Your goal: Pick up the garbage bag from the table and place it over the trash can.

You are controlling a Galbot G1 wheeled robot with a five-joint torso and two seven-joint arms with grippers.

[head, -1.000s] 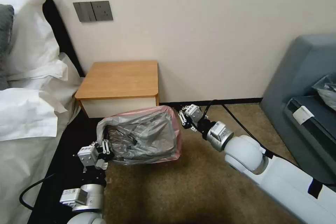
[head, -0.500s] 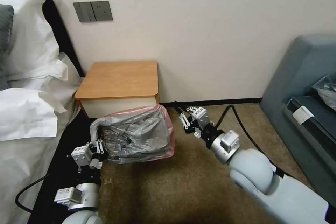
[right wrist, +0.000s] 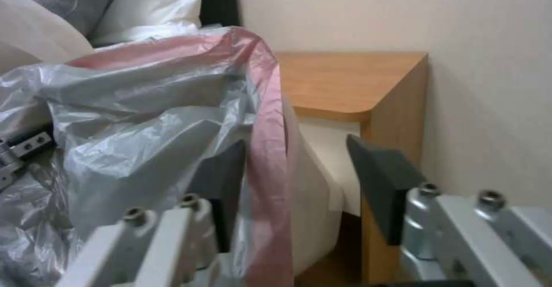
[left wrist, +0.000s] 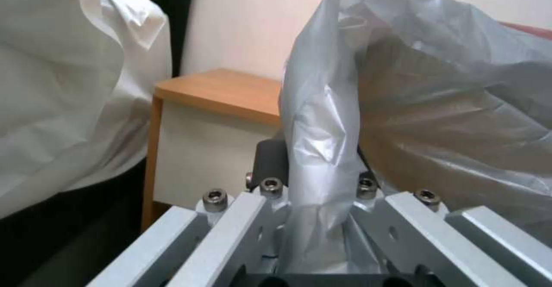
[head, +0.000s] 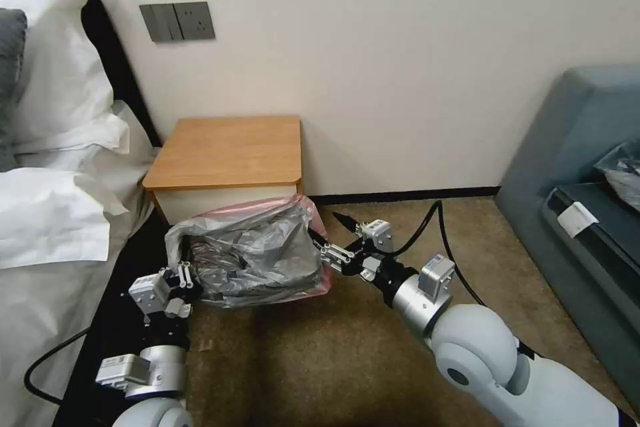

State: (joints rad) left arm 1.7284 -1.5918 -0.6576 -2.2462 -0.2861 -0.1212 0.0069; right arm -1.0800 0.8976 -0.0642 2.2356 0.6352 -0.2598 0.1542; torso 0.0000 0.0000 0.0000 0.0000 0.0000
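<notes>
**Bag on bin, left jaws clamped, right jaws straddling the rim**

Far left: bed with white pillows (head: 47, 213) and sheet, dark bed frame against the wall. Switch plate (head: 177, 21) on the wall above.

Left gripper (head: 185, 278) low beside the bed, at the left edge of the trash can. In the left wrist view its fingers (left wrist: 270, 201) are closed on a gathered fold of the garbage bag (head: 257, 253), film pinched between them.

The bag is draped over the trash can (right wrist: 313, 201), silvery film crumpled into the opening, pink hem along the far and right rim. Only a strip of cream-white bin wall shows, in the right wrist view. The bin is held up off the brown carpet (head: 347, 360), just in front of the table (head: 227, 150), near its front right corner.

Right gripper (head: 330, 238) at the bin's right rim, jaws spread apart; in the right wrist view one pad sits inside the pink hem, the other outside it.

Far right: grey-blue sofa (head: 573, 167). Black cable (head: 433, 227) loops off the right arm.
</notes>
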